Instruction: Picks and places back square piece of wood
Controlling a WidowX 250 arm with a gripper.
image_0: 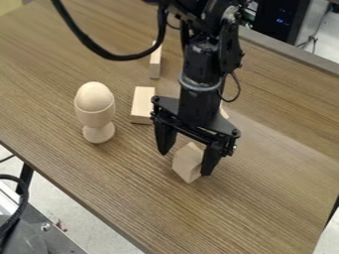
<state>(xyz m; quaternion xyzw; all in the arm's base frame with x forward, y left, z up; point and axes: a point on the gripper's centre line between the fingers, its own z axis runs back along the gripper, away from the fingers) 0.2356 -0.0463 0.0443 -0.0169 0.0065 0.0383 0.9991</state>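
The gripper (185, 163) hangs low over the middle of the table with its two fingers spread wide. Between them is a pale wooden block (188, 162) with a pointed outline, close against the right finger, with a gap between it and the left one. Left of the gripper lies a flat rectangular wood piece (142, 104). Farther back is a narrow wood piece (155, 63), near the hanging cable. A bit of pale wood (224, 112) peeks out behind the gripper's right side, its shape mostly hidden.
A wooden egg in a cup (95, 112) stands upright on the left of the brown table (278, 198). A black cable loops down from the arm at the top. Dark equipment (281, 19) stands beyond the table's back edge.
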